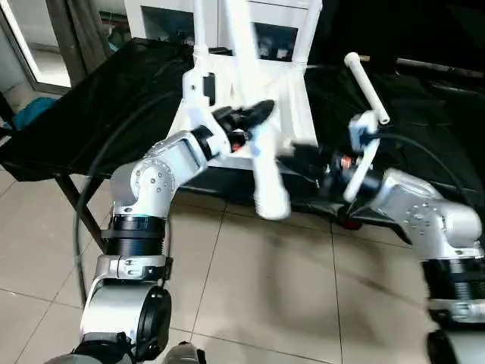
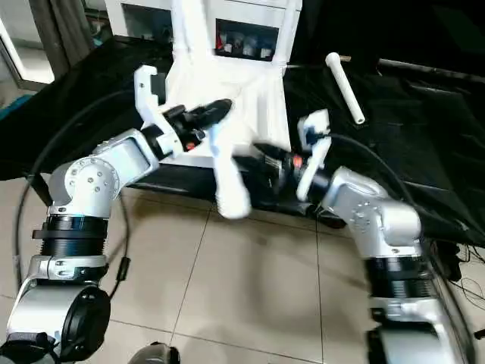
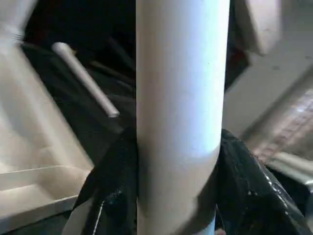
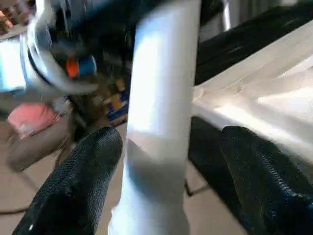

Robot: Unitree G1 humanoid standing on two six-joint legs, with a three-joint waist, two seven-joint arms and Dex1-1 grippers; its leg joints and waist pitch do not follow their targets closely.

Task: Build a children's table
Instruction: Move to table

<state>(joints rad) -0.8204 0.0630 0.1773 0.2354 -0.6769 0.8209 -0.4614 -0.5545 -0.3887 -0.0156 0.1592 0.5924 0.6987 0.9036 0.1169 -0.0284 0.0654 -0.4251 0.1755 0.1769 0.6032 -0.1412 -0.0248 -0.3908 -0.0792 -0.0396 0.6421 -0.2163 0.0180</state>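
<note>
While left hand (image 1: pixel 254 114) clamps leg (image 1: pixel 267 178); right hand (image 4: pixel 161 196) straddles

Held leg (image 1: pixel 267 173): motion-blurred, both ends cut off in the left wrist view. Right gripper (image 1: pixel 303 161): smeared against the black cloth (image 1: pixel 91 114). Cabinet (image 1: pixel 227 23): top cropped, contents unreadable.

I see a beige tiled floor (image 1: pixel 250 288) below the black-draped bench (image 1: pixel 91 129); behind that bench stands a white glass-door cabinet (image 1: pixel 163 19).
</note>
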